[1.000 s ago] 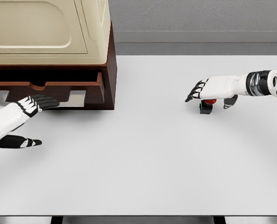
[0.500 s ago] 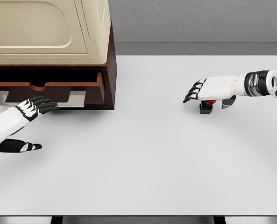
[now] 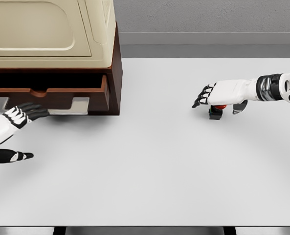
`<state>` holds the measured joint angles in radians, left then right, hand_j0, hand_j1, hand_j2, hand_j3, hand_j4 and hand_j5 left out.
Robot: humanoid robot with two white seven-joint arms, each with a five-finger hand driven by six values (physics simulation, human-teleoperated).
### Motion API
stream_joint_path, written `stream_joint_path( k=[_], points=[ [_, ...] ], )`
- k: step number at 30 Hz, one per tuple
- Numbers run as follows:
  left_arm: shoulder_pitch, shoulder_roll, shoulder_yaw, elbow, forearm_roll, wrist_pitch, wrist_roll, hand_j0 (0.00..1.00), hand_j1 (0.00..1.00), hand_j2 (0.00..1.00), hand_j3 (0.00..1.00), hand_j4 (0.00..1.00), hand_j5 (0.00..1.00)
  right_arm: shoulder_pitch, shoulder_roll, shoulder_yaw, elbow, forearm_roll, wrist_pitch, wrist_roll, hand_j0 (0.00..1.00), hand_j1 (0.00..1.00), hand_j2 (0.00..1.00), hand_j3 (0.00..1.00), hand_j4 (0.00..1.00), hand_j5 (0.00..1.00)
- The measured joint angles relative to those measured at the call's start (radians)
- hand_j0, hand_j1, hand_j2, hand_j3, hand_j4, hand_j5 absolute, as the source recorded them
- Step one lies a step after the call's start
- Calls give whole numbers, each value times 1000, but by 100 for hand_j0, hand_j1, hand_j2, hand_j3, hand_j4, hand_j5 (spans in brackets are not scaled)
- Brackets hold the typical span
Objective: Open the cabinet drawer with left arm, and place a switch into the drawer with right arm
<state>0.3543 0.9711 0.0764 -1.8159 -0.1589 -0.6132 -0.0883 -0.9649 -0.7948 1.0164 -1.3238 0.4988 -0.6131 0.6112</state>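
The right hand [image 3: 222, 96] hovers palm-down over the switch [image 3: 215, 111], fingers loosely spread, covering its top. The left hand [image 3: 18, 116], open and empty, reaches toward the drawer [image 3: 47, 93], its arm cut off at the edge.

A white table [image 3: 149, 171] fills most of the view, its near edge at the bottom; behind it runs a grey wall [image 3: 208, 17] with a darker band beneath.
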Motion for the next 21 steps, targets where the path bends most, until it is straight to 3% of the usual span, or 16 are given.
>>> stream_joint_path(
  k=[10,15,21],
  points=[
    [114,-28,75,-39,29,-3,20,100,100,100,100,100,100,2,0,0,-1,0,0,0,100,100,100,100,100,100],
    [167,-51,133,-72,-29,-8,34,100,100,100,100,100,100,2,1,0,-1,1,0,0,100,100,100,100,100,100],
    [184,-73,315,0,21,0,7,100,100,100,100,100,100,2,1,0,-2,0,0,0,100,100,100,100,100,100]
  ],
)
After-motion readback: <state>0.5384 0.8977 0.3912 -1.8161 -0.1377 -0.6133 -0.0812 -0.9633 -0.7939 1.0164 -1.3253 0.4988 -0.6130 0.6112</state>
